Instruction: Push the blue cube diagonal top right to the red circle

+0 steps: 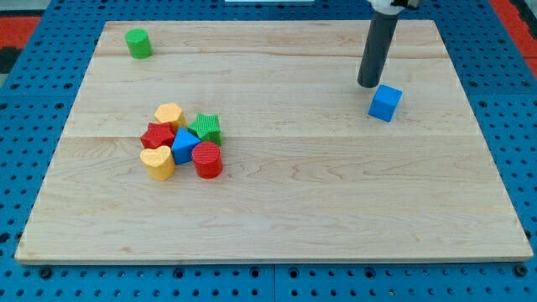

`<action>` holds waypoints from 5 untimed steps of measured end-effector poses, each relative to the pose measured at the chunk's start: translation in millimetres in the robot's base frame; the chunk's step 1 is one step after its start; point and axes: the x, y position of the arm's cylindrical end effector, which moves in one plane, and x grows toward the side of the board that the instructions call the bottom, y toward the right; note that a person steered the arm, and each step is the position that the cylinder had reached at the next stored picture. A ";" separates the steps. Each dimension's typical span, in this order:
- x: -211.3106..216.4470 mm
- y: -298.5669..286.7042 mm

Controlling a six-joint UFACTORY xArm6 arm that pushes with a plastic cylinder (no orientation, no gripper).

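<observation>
The blue cube (385, 102) sits alone on the wooden board at the view's upper right. My tip (367, 85) stands just to its upper left, very close, with a narrow gap. The red circle (207, 159), a short red cylinder, sits at the lower right edge of a cluster of blocks at the view's left centre, far to the lower left of the blue cube.
The cluster also holds a yellow hexagon (169, 114), a green star (205, 127), a red star (157, 135), a blue pointed block (184, 145) and a yellow heart (158, 162). A green cylinder (138, 43) stands at the top left. The board (336, 210) lies on a blue pegboard.
</observation>
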 end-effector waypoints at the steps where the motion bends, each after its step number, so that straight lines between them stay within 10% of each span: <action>1: 24.0 38.1; 5: 102.7 -88.8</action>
